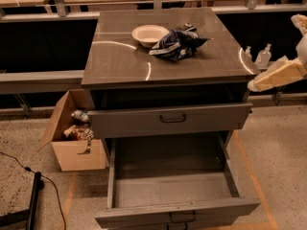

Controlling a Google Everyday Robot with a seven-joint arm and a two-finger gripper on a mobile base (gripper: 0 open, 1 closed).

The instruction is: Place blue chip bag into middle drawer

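- Wrinkles cover the blue chip bag (178, 43), which lies on the top of the grey table (120, 63), toward the back and right of centre.
- Just beside the bag on its left, touching or nearly so, sits a round white bowl (149, 34), upright.
- Nothing grips the bag.
- Below the top, the middle drawer (172, 188) is pulled far out toward the camera. Its deep tray shows a bare grey floor, and a small dark bar handle sits on its front edge.
- Above it, another drawer front (144, 121) with a dark handle stands out only a little way from the cabinet.
- The claw (256, 84) hangs in the air off the table's right front corner, well above the height of the top. It is well apart from the bag and holds nothing that can be seen; whether it is released or clenched I cannot tell.
- Behind the claw, two small clear bottles (263, 56) stand on a ledge to the right.
- On the floor left of the table, an open cardboard box (79, 155) holds some packets.
- A dark cable (19, 166) trails across the speckled floor at the far left.
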